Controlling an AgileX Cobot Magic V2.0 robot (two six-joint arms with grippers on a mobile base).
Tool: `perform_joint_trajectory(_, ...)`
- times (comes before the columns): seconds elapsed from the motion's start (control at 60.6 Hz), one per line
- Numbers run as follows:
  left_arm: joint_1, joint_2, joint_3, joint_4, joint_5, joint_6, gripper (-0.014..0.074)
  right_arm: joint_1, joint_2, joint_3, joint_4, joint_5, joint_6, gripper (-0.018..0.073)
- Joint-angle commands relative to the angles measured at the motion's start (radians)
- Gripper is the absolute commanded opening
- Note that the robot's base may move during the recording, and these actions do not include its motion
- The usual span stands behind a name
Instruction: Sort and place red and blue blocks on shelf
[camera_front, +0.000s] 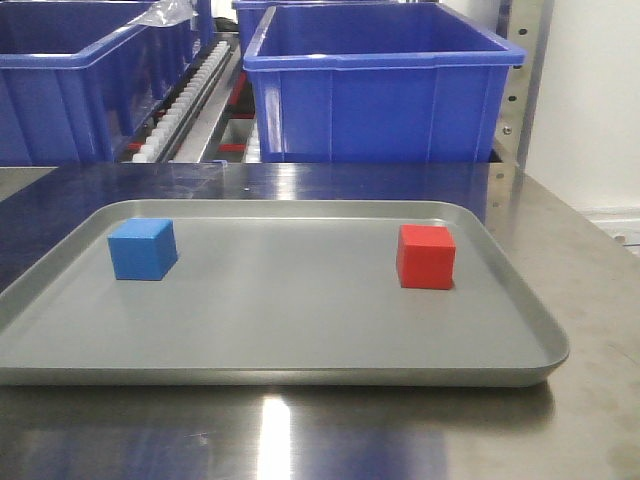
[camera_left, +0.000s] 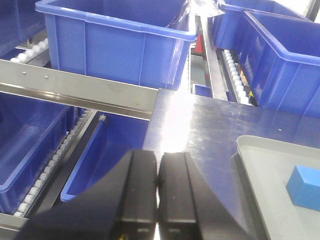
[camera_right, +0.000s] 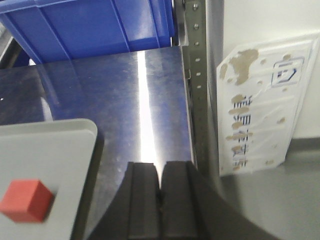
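Observation:
The blue block (camera_front: 142, 249) sits at the left of a shallow grey tray (camera_front: 280, 330); the red block (camera_front: 426, 256) sits at its right. The shelf (camera_front: 200, 90) with white roller tracks and blue bins stands behind the table. My left gripper (camera_left: 158, 165) is shut and empty, above the steel table left of the tray; the blue block (camera_left: 305, 186) shows at the right of its view. My right gripper (camera_right: 160, 172) is shut and empty, above the table right of the tray; the red block (camera_right: 26, 201) lies at the lower left of its view. No gripper shows in the front view.
A large blue bin (camera_front: 375, 85) stands on the shelf behind the tray, another (camera_front: 85, 90) at the left. Lower-tier bins (camera_left: 35, 145) and a steel rail (camera_left: 80, 92) lie left of the table. A perforated shelf upright (camera_right: 192, 75) and a white labelled panel (camera_right: 260, 105) stand at the right.

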Motion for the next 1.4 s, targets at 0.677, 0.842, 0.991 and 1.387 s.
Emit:
perform_joint_trajectory(0.677, 0.000, -0.016, 0.021, -0.001, -0.086, 0.004, 0.0136, 0.235, 0.624, -0.558, 0.050, 0.356, 0.002, 0.0061)
perform_joint_trajectory(0.842, 0.000, -0.016, 0.021, -0.001, -0.086, 0.004, 0.0136, 0.287, 0.673, -0.558, 0.050, 0.346, 0.001, 0.0411)
perform_joint_trajectory(0.991, 0.000, -0.016, 0.021, -0.001, -0.086, 0.004, 0.0136, 0.333, 0.684, -0.565, 0.049, 0.316, 0.001, 0.0586)
perform_joint_trajectory(1.387, 0.000, -0.016, 0.021, -0.001, -0.086, 0.004, 0.0136, 0.377, 0.770, -0.720, 0.036, 0.444, 0.001, 0.0505)
